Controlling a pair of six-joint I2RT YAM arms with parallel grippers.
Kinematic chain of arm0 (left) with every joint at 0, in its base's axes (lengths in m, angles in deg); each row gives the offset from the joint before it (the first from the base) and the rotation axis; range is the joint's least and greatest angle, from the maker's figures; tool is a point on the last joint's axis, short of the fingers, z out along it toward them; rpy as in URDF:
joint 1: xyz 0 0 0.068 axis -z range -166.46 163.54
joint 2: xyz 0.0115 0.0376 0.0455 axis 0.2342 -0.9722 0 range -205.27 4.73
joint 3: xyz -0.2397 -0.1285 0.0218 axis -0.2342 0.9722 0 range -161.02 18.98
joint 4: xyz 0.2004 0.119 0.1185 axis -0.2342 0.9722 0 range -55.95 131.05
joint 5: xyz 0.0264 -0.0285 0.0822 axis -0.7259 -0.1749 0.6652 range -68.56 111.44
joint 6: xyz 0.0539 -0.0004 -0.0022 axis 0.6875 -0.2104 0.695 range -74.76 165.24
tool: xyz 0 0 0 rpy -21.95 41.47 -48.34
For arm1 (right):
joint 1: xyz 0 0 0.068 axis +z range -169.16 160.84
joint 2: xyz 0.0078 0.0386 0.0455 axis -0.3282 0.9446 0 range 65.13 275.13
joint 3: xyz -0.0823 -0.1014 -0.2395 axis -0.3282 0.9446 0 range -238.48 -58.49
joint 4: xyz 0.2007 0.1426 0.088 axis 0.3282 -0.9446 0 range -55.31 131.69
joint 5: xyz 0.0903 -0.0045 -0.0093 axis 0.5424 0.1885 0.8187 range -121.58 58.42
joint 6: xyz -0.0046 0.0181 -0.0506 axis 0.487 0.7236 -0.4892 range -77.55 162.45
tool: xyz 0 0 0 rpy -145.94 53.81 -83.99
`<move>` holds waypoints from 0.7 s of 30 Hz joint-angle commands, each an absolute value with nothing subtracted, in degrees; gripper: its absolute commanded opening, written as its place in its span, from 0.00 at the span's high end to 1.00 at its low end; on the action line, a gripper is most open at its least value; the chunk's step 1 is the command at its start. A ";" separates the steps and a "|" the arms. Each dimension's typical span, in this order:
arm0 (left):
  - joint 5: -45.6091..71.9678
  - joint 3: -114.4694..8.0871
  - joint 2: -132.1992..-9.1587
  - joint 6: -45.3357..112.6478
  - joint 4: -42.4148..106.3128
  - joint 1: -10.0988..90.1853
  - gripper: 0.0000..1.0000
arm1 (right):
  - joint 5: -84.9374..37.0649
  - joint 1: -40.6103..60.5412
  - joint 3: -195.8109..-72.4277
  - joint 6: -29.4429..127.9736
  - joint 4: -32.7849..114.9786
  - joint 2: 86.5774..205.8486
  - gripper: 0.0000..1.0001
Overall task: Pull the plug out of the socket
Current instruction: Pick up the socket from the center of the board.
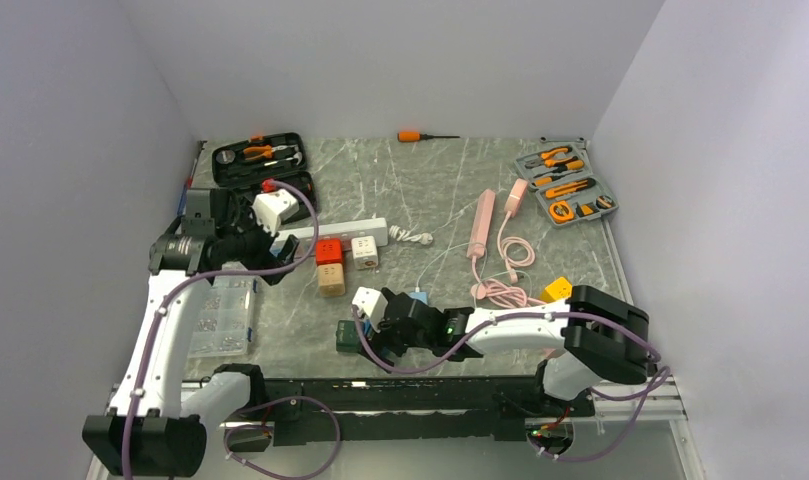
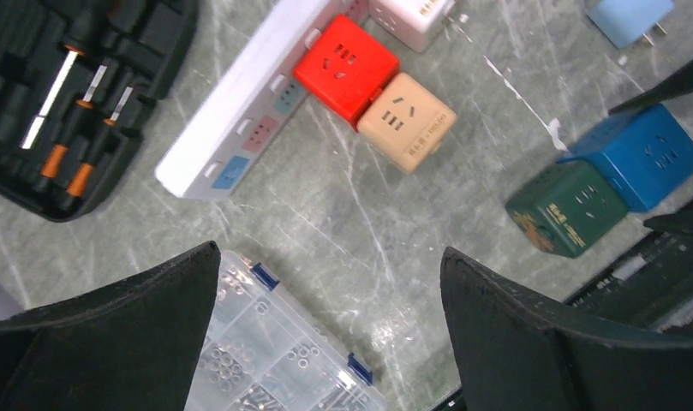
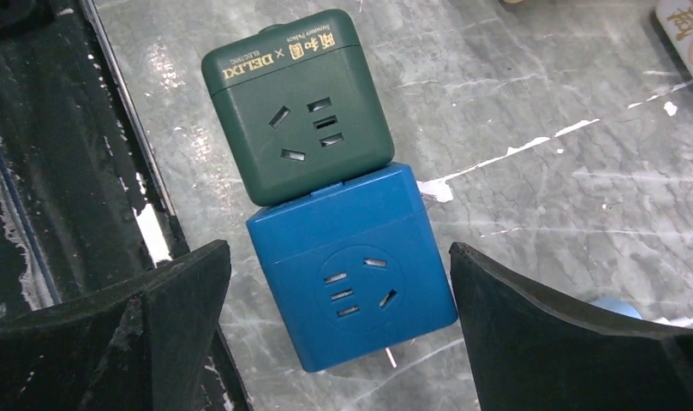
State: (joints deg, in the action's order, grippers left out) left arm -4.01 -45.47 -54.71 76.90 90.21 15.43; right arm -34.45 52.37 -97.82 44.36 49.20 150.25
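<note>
Right tool (image 3: 340, 287) wide apart over blue cube (image 3: 353, 257) w/o contact; left tool (image 2: 330, 287) apart, empty.

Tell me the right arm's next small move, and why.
Probably lower the right fingers and close them on the blue cube: they stand open either side of it, not touching, and it sits butted against the green cube.

Counter (image 1: 440, 185): grey-green marble, white veins. Near edge: dark green cube (image 3: 295, 103) with white lettering; plain blue cube (image 3: 353, 274). Centre: red cube (image 2: 346, 67), tan cube (image 2: 407, 122), white strip (image 2: 240, 120) with blue, pink and teal sockets. Far-left corner: black case (image 1: 260, 160), orange-handled tools. Right edge: pink cable (image 1: 497, 293), yellow cube (image 1: 556, 289), grey case (image 1: 565, 185).
</note>
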 commanded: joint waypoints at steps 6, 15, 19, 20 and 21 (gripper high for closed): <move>-7.06 -42.31 -48.56 72.86 83.73 14.97 0.01 | -27.58 51.17 -101.07 41.15 51.72 155.58 0.05; -11.06 -43.01 -50.54 74.64 84.44 15.03 0.01 | -28.32 51.10 -98.92 44.77 54.50 156.96 0.21; -13.29 -41.94 -50.64 75.30 83.83 15.01 0.01 | -29.69 51.19 -98.43 45.25 54.41 156.25 0.40; -13.65 -41.65 -50.64 75.29 83.55 15.02 0.01 | -30.24 51.11 -98.59 45.57 53.98 156.01 0.48; -13.84 -41.31 -50.58 75.48 83.06 15.00 0.01 | -30.80 51.14 -98.72 45.73 53.50 155.74 0.58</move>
State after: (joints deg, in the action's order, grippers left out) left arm -10.02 -41.99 -51.26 74.53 85.27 15.33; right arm -29.29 51.21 -98.91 44.36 51.65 157.34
